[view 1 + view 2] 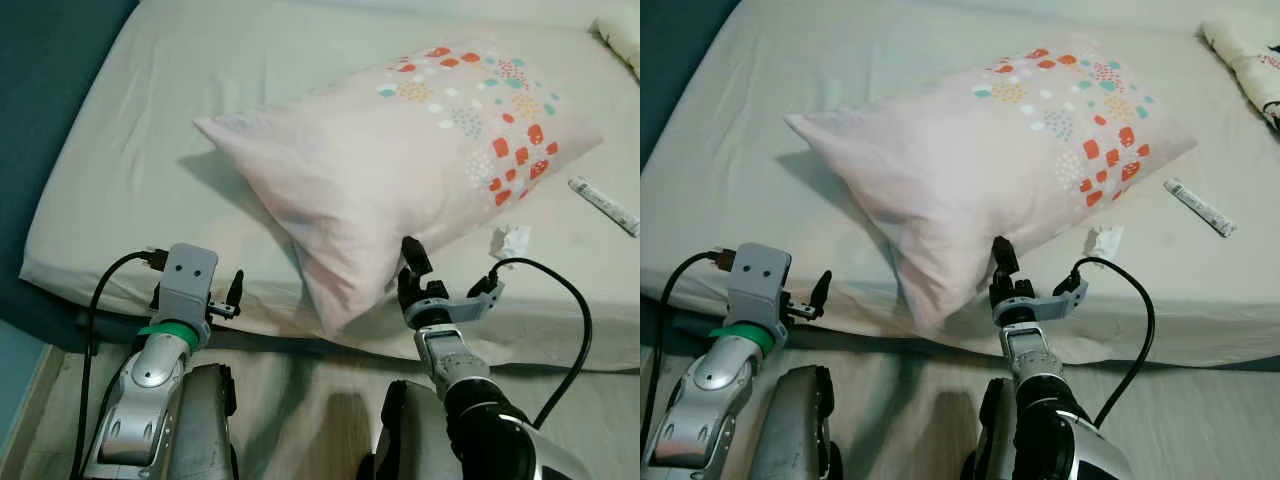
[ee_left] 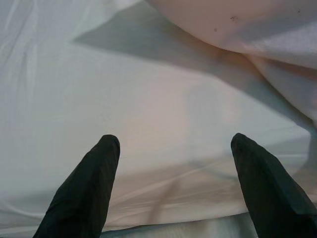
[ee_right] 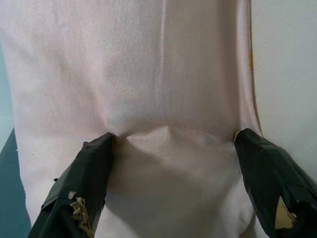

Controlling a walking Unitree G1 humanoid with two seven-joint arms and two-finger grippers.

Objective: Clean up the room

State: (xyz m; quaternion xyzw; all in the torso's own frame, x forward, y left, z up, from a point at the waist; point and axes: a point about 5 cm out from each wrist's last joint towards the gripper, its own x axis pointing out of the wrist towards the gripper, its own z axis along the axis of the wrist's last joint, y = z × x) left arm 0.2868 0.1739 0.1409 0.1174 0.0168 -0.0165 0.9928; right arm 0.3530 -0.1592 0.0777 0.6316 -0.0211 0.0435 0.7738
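Big bed with pale sheet [image 1: 120, 180], pale pink pillow with coral and teal dots [image 1: 400, 150] lying skewed near front edge. Our right gripper [image 3: 173, 141] spread wide, fingertips pressing pillow's lower corner; left gripper [image 2: 173, 146] also spread, over bare sheet. We'd close deep on fabric. Small white tube [image 1: 603, 203] and crumpled tissue [image 1: 511, 240] right; plenty room left.

The right gripper [image 3: 173, 144] was spread wide, one black finger [image 3: 89, 183] at 8 o'clock and the other at 4 o'clock. Both fingertips pressed into the pale pink pillow [image 3: 163, 84], and the fabric dimpled and creased between them. The 8 o'clock finger showed a frayed, worn patch. Pale bed sheet [image 3: 287, 64] lay at 2 o'clock. A dark teal surface [image 3: 10, 208] showed at 8 o'clock.
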